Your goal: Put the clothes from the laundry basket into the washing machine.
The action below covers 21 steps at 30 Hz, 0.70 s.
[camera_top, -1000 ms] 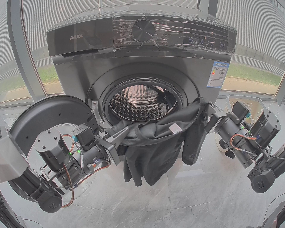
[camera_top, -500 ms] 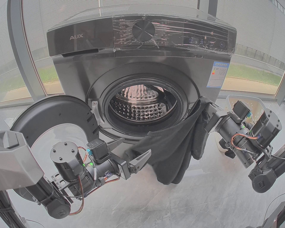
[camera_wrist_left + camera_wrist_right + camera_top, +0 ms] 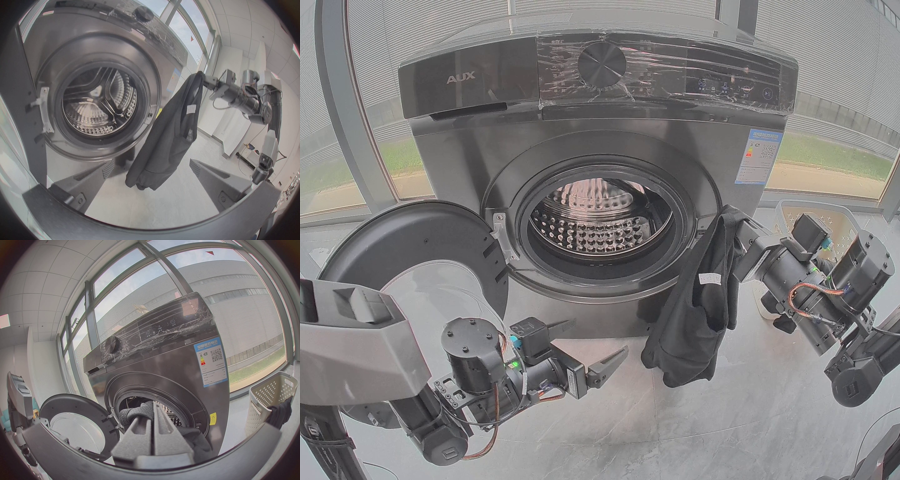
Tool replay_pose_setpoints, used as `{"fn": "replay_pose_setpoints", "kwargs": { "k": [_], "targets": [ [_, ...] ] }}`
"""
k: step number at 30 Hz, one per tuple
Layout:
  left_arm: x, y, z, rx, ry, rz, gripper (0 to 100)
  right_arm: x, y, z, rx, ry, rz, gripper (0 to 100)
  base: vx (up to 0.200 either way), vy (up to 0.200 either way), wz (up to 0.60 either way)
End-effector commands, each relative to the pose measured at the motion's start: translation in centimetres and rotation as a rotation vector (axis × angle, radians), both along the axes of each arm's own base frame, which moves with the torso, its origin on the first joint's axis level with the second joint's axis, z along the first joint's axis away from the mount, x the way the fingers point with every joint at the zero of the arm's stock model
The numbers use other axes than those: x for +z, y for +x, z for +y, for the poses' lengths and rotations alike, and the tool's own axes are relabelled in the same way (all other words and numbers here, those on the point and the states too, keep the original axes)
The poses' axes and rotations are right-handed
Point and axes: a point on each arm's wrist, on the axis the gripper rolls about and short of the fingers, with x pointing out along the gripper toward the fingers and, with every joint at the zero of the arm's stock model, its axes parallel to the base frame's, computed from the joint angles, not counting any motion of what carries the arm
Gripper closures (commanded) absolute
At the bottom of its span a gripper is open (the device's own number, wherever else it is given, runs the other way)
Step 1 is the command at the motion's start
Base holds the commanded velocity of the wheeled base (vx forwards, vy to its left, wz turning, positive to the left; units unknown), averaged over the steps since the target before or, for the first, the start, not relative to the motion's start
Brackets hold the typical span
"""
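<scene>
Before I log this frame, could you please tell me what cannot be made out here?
- Laundry basket contents: right wrist view, its wall hides the inside; head view, the right arm covers it.
- Drum floor nearest the door: head view, the opening's rim hides it.
- Black garment, its type: hangs bunched in every view.

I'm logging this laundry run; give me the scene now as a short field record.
Garment: black garment hanging outside the machine, beside the drum opening
Right gripper: shut on black garment
Left gripper: open, empty, low before the machine
Door: open, on robot's left
Drum: no clothes visible
Laundry basket: right of machine, dark cloth over rim
</scene>
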Motion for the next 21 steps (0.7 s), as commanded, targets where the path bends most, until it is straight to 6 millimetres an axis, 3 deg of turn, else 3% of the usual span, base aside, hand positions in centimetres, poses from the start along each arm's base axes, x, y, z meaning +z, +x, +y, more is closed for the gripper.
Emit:
{"fn": "replay_pose_setpoints", "kwargs": {
  "k": [1,10,21],
  "targets": [
    [-2.9,0.3,-0.9,-0.034,0.054,0.069,0,0.2,0.1,0.1,-0.008,0.005,-0.006,100,0.0,0.0,0.0],
    [-4.5,0.5,-2.2,-0.06,0.074,0.09,0,0.6,0.5,0.5,-0.032,0.024,-0.014,100,0.0,0.0,0.0],
    [-3.5,2.4,-2.6,-0.032,0.036,0.02,0,0.8,2.8,5.9,0.002,0.011,0.034,100,0.0,0.0,0.0]
  ]
}}
